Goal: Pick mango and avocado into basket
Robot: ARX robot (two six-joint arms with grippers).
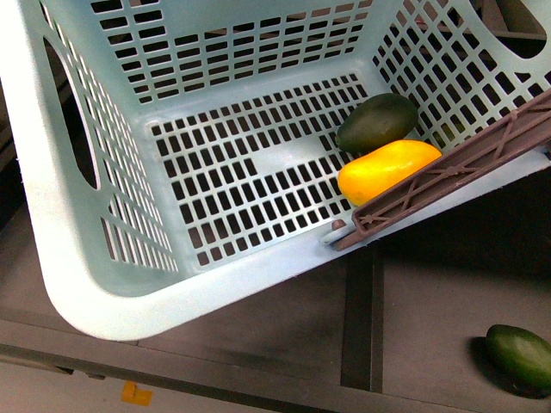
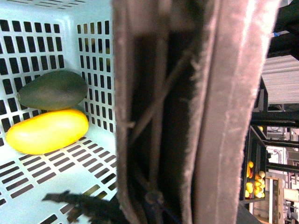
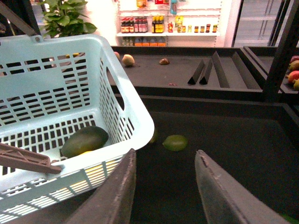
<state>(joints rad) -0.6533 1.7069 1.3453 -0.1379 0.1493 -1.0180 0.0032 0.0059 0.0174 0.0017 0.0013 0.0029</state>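
Note:
The teal basket point(image 1: 34, 172) hangs tilted, close to the front camera. On its slotted floor, against the right wall, the orange-yellow mango point(image 1: 387, 169) and the dark green avocado point(image 1: 376, 121) lie side by side, touching. The brown handle point(image 1: 465, 168) crosses just in front of them. My left gripper point(image 2: 173, 186) is shut on that handle point(image 2: 159, 116), which fills its view; the mango point(image 2: 46, 131) and avocado point(image 2: 53, 89) show beside it. My right gripper point(image 3: 166, 154) is open and empty, outside the basket point(image 3: 131, 107) near its corner, above a dark shelf. The avocado point(image 3: 85, 141) shows over the near wall.
A green fruit point(image 1: 519, 357) lies on the dark shelf at the front right, below the basket. A light-green fruit point(image 3: 175, 142) lies beyond my right fingers. Upright dividers point(image 3: 205, 70) and loose fruits point(image 3: 128, 59) stand on a farther shelf.

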